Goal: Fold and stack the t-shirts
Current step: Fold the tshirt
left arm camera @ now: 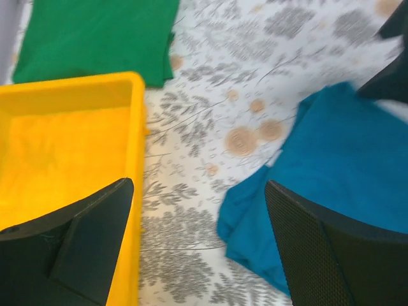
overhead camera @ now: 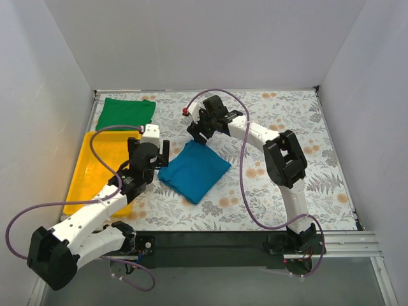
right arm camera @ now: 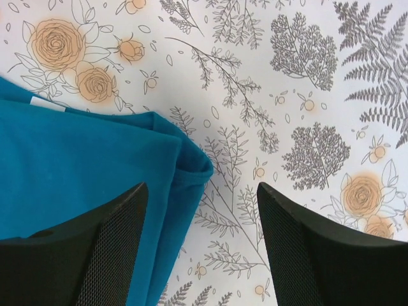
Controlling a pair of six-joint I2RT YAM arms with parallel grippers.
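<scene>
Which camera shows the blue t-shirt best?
The top external view: it shows the folded blue t-shirt whole, all edges in sight. The left wrist view shows only a blurred part of it, the right wrist view only one folded corner.

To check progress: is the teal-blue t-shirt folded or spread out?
Folded. The teal-blue t-shirt lies as a compact square, and its edges show doubled layers.

A floral-print table [overhead camera: 306, 127] carries a folded teal-blue t-shirt [overhead camera: 194, 171] at centre, and a folded green t-shirt [overhead camera: 125, 113] far left, just behind a yellow tray [overhead camera: 89, 178].
</scene>
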